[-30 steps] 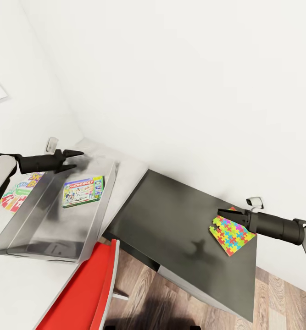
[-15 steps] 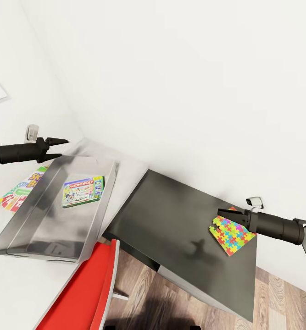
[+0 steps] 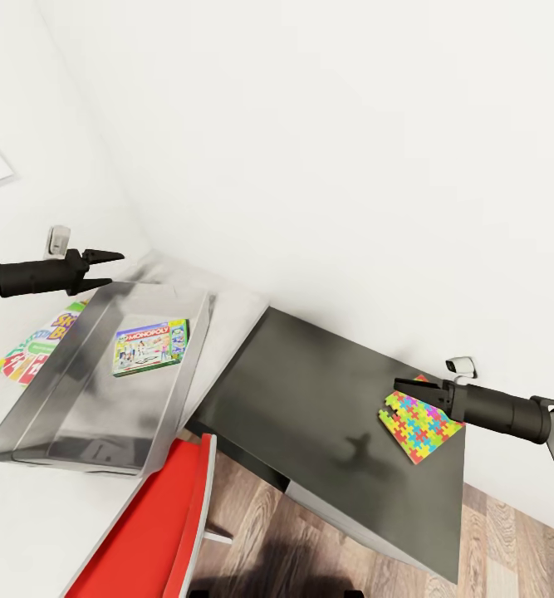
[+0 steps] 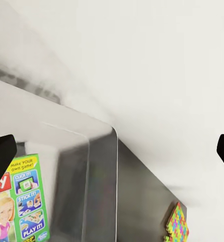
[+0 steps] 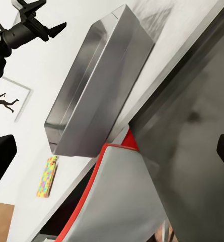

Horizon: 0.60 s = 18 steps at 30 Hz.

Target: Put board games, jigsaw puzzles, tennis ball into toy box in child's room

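Note:
The grey toy box (image 3: 36, 415) stands on the pale table (image 3: 27, 531) with a Monopoly board game (image 3: 150, 346) lying flat inside it. A second colourful board game (image 3: 29, 353) lies on the table beside the box's left wall. My left gripper (image 3: 110, 261) hovers open above the box's far corner, with nothing between its fingers (image 4: 1, 151). One jigsaw puzzle (image 3: 419, 423) rests on a dark grey surface (image 3: 310, 390); my right gripper (image 3: 405, 385) sits open at the puzzle's far edge. Another jigsaw puzzle (image 5: 47, 176) lies on the table past the box. The tennis ball is out of view.
A red chair (image 3: 152, 515) stands tucked against the table's front, below the toy box. White walls close in behind the table and meet at a corner. Wood-plank floor (image 3: 509, 540) shows beyond the dark surface. A silhouette picture (image 5: 11, 98) hangs on the wall.
My left gripper has pulled up and back from over the toy box to its far corner, then stopped. The right arm and the puzzle have stayed put.

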{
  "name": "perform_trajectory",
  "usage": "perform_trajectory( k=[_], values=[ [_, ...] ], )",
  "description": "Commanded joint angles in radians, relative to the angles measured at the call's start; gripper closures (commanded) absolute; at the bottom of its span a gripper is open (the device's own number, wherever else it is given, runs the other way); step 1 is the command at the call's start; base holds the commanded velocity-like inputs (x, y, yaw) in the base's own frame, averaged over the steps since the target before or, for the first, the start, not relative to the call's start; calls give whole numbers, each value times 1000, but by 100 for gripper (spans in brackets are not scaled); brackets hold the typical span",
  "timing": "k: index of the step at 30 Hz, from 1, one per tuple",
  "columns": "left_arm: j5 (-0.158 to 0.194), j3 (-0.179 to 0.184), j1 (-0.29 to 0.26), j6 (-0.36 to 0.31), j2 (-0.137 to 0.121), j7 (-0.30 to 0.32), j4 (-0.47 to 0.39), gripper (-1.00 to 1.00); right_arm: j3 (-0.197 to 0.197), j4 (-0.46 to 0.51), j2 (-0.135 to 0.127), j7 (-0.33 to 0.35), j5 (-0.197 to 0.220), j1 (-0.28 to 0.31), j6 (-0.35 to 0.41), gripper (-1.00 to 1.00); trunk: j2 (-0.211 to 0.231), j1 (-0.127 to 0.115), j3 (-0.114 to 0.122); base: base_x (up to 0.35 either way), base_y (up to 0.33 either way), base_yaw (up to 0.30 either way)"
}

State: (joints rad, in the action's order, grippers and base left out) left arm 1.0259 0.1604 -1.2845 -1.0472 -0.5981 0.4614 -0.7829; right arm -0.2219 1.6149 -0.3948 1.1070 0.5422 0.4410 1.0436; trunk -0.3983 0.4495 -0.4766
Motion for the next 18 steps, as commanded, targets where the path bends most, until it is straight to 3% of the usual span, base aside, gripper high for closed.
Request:
perform_trajectory(
  k=[1, 14, 18],
  values=[
    [-7, 3, -1, 0, -1, 10, 1, -100, 0, 0, 0, 4, -2, 1, 4, -100, -2, 1, -2, 0, 0, 0],
    [-6, 3, 6, 0, 3, 10, -6, -100, -1, 2, 0, 7, -1, 0, 4, -100, -2, 1, -1, 0, 0, 0],
    [0, -20, 20, 0, 0, 12, -24, -100, -2, 1, 5, 9, 1, -17, 4, -100, -2, 1, 2, 0, 0, 0]
  ],
)
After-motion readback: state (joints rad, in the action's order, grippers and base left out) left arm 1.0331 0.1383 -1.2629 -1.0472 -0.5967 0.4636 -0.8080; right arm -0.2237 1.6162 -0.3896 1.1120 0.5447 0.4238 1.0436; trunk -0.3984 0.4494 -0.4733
